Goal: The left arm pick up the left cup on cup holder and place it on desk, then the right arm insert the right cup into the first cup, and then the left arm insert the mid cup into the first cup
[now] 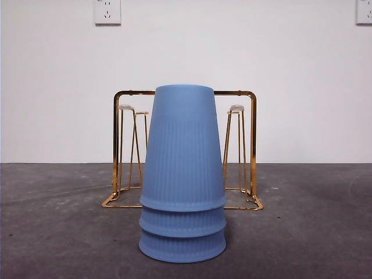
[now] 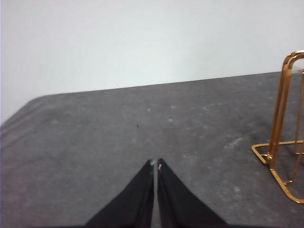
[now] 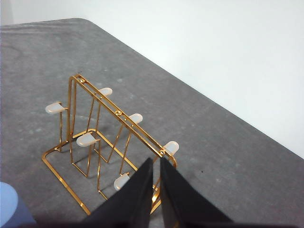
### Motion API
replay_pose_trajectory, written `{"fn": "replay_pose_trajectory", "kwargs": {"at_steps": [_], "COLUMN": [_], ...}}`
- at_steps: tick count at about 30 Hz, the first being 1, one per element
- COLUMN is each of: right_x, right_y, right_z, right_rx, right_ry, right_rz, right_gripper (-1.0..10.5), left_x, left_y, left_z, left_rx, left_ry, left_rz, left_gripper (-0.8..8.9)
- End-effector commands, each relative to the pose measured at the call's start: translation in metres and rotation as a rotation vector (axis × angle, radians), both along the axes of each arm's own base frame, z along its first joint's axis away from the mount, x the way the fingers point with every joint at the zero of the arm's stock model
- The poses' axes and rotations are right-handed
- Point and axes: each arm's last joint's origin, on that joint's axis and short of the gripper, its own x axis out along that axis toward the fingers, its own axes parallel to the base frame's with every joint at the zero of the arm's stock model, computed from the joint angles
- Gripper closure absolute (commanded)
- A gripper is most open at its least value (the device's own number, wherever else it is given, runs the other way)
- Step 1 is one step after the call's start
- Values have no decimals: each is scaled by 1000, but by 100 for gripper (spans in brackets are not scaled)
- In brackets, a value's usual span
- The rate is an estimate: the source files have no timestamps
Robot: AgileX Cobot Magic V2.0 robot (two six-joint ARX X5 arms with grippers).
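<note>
A: How is the desk [image 1: 52, 232] laid out at this moment?

B: Three blue cups are seen nested into one stack [image 1: 182, 174], mouths down, resting on the desk in front of the cup holder [image 1: 185, 150]. Three rims are shown stepped one above another at the base, so every cup is judged to be placed already.

A: And the holder itself?

B: It is left bare. In the right wrist view its white-tipped pegs [image 3: 87, 139] are all uncovered, and nothing is hung on the gold frame [image 3: 118, 113]. The stack is set just clear of the wire base (a sensible spot, since nesting needs free room overhead).

A: What is held by the grippers?

B: Nothing. The left gripper [image 2: 155, 165] is seen with its jaws pressed together over bare desk, beside one end of the holder [image 2: 280, 123]. The right gripper [image 3: 156, 162] is closed to a thin slit, empty, poised above the holder, with a corner of the blue stack [image 3: 12, 204] caught at the frame edge.

A: Why are they kept there?

B: Both are held away from the stack, presumably so it is not knocked. The task is judged complete; only retreat remains.
</note>
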Motion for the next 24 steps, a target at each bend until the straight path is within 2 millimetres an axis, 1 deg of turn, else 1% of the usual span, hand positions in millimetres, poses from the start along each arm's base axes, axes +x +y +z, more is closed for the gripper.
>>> {"fn": "replay_pose_trajectory", "kwargs": {"at_steps": [1,4,6,18,21,23,24], "right_x": [1,1,1,1,2,0,-2], "right_y": [1,1,1,1,1,-3,-9], "right_z": [2,2,2,2,6,7,7], "right_rx": [10,13,13,13,16,13,3], "right_ry": [-3,-8,-7,-8,-52,-67,-57], "right_rz": [2,2,3,2,-19,-39,-67], "right_gripper": [927,927,927,927,930,930,930], "left_x": [2,3,3,4,4,4,4], "left_y": [0,0,0,0,0,0,0], "left_z": [-6,-12,-13,-14,-14,-14,-14], "left_rx": [-64,-97,-138,-139,-139,-139,-139], "left_ry": [-2,17,26,36,36,36,36], "left_rz": [6,7,5,5,5,5,5], "left_gripper": [806,806,806,806,806,806,806]}}
